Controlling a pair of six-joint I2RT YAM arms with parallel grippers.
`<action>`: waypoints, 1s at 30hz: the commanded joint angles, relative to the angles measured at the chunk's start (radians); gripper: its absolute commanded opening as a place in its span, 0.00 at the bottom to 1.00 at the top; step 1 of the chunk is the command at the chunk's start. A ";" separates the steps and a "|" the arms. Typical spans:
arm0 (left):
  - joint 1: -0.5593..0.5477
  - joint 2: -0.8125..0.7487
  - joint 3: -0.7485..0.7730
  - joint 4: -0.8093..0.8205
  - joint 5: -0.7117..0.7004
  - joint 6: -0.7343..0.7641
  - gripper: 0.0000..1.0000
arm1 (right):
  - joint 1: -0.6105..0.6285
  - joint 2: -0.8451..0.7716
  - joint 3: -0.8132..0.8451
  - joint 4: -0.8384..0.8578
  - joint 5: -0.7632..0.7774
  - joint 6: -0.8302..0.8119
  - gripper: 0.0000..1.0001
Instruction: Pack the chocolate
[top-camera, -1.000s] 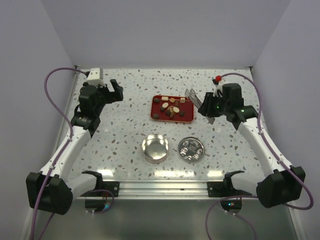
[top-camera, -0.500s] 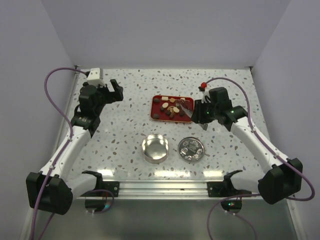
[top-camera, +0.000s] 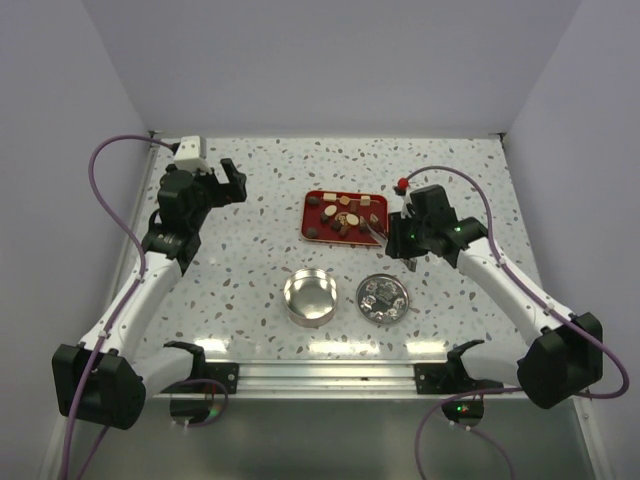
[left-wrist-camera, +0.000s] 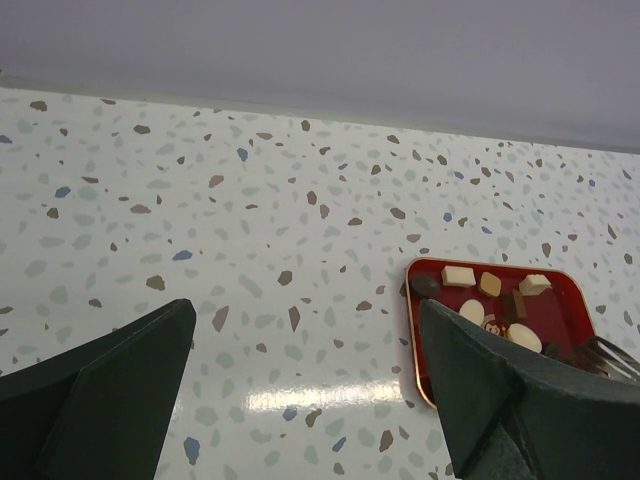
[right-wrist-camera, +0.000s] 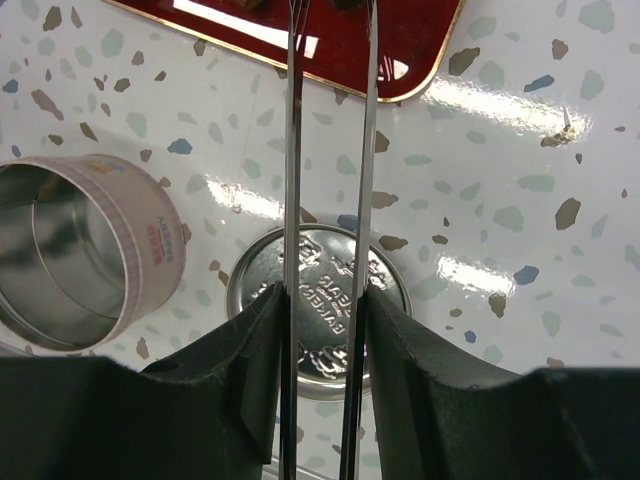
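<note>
Nearest stand the open tin (top-camera: 309, 297) and its lid (top-camera: 382, 298). Above the lid the right gripper (top-camera: 403, 236) clamps tongs (right-wrist-camera: 292, 150), whose blades stand apart along their visible length. Their tips reach the tray (top-camera: 308, 217) corner; whether they pinch anything I cannot tell. The chocolate (top-camera: 345, 215) lies in that tray: probably light, smooth, easily marked, so pinch one piece gently across its sides. The left gripper (left-wrist-camera: 305, 340) hangs wide, well apart

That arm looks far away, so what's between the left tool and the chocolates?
Just bare speckled table between the left tool and the chocolates, clear in the left wrist view.
</note>
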 joint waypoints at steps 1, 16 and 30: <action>0.005 -0.002 0.009 0.022 0.001 -0.012 1.00 | 0.006 -0.005 -0.008 0.015 0.022 -0.005 0.40; 0.005 -0.005 0.010 0.017 -0.005 -0.012 1.00 | 0.022 0.035 -0.040 0.061 0.045 0.005 0.41; 0.005 -0.008 0.010 0.014 -0.009 -0.007 1.00 | 0.029 0.087 -0.043 0.115 0.040 0.015 0.41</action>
